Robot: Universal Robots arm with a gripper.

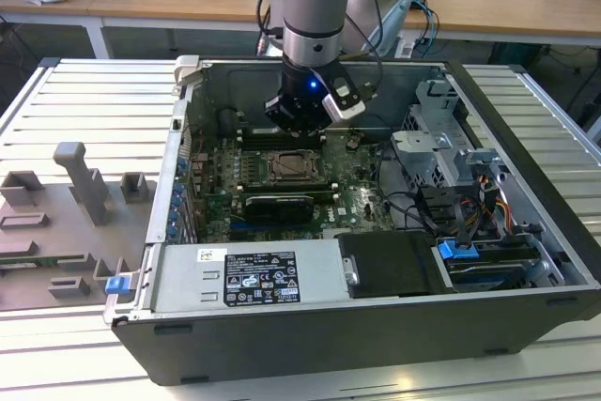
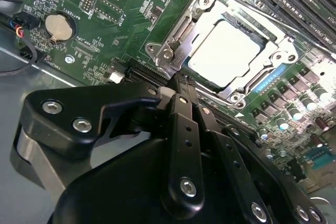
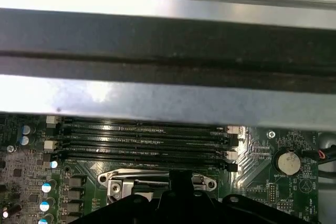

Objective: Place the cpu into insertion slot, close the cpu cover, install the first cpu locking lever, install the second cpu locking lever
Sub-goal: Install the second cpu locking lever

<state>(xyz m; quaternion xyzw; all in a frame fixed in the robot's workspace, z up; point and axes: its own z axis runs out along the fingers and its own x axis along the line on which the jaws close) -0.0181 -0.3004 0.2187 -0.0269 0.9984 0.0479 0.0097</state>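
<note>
The cpu (image 2: 223, 53), a pale silver square, lies flat in the insertion slot (image 1: 286, 168) on the green motherboard (image 2: 105, 30). The silver cpu cover (image 2: 207, 6) frames it and looks lowered around it. How the locking levers stand I cannot tell. My gripper (image 2: 181, 85) hangs just above the board beside one edge of the socket, its black fingers (image 2: 184, 129) pressed together with nothing between them. In the exterior view the gripper (image 1: 299, 129) hovers over the board just behind the socket. In the first wrist view the socket's silver rim (image 3: 121, 178) peeks out past the gripper (image 3: 180, 179).
The motherboard sits in an open computer case (image 1: 526, 138) on a slatted table. Long black memory slots (image 3: 142, 140) run beside the socket, with the case wall (image 3: 168, 98) behind. A coin battery (image 2: 56, 26), cables (image 1: 423, 208) and a drive cage (image 1: 441, 147) are nearby.
</note>
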